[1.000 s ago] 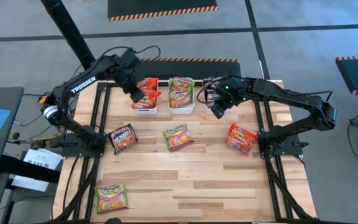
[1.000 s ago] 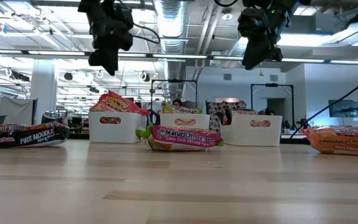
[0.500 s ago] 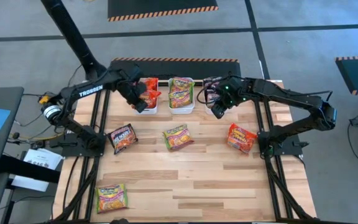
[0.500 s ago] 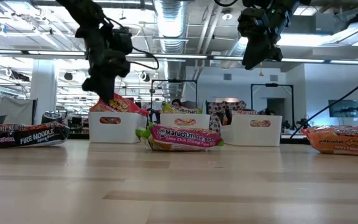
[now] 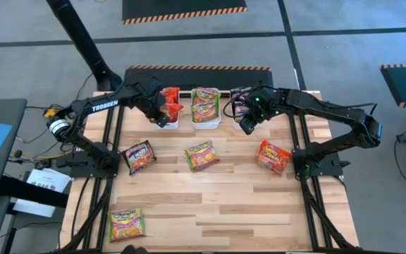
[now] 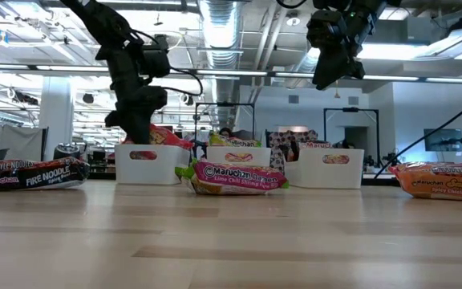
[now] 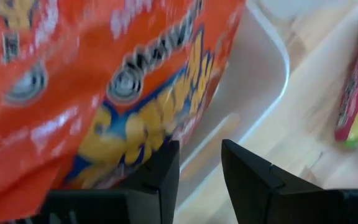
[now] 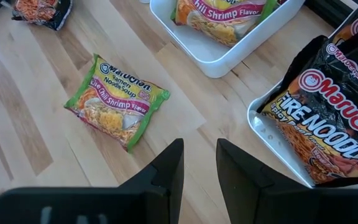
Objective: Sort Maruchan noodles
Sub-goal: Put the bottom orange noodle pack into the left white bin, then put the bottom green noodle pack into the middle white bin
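Lowered since a second ago, when it hung well above the bins, the left gripper [image 5: 162,117] now sits at the front wall of the leftmost white bin [image 5: 165,125], its two dark fingers [image 7: 160,171] parted by a narrow gap with nothing between them, touching or nearly touching a red-orange packet [image 7: 104,81] that sticks up out of that bin. It seems to be tidying or letting go of that packet; to do this well it should keep the fingers slightly apart, press only lightly so the crinkly wrapper settles flat below the rim, then rise straight up so the film does not catch and pull back out. The right gripper [image 5: 246,126] has not moved: it hovers above the table just in front of the right bin [image 8: 272,138], fingers a little apart and empty, with black packets [image 8: 328,124] standing in that bin. The middle bin [image 5: 206,121] holds green-yellow packets. Loose on the wooden table [image 5: 217,204] lie a black packet [image 5: 139,156] on the left, a green-yellow packet [image 5: 202,155] in the middle, a red-orange packet [image 5: 273,156] on the right, and another green-yellow packet [image 5: 126,224] near the front left corner
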`<action>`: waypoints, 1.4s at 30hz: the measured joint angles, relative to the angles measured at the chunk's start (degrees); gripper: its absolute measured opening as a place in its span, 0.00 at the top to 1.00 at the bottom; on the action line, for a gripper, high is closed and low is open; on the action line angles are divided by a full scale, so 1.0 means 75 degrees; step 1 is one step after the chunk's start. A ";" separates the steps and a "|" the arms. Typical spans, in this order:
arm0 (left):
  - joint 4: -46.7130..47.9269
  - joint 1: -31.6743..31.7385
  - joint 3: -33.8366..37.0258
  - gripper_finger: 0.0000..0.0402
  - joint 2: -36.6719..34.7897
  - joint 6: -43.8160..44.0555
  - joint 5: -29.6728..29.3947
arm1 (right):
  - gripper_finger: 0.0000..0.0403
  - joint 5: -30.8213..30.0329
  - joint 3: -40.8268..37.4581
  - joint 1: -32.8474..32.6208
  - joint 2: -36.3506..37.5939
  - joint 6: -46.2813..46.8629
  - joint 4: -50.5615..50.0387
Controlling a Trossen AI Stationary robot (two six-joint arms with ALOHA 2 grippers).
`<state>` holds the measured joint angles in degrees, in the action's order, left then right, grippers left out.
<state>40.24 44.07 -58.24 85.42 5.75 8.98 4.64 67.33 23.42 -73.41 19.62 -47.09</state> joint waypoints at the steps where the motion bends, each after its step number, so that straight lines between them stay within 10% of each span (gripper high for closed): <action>1: -0.0190 0.0000 0.0044 0.72 0.0001 0.0080 0.0002 | 0.71 0.0000 0.0000 0.0000 0.0000 0.0020 0.0000; 21: -0.0418 0.0034 0.0318 0.72 -0.0002 0.0479 0.0653 | 0.71 0.0000 -0.0001 0.0000 0.0000 0.0194 0.0299; 42: 0.1865 -0.0341 -0.3171 0.72 -0.0339 -0.0349 0.0683 | 0.52 0.0064 -0.0003 -0.0309 0.0000 -0.1183 0.0584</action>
<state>54.22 41.52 -82.02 82.88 3.13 14.10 5.12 67.31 21.10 -73.41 10.75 -42.71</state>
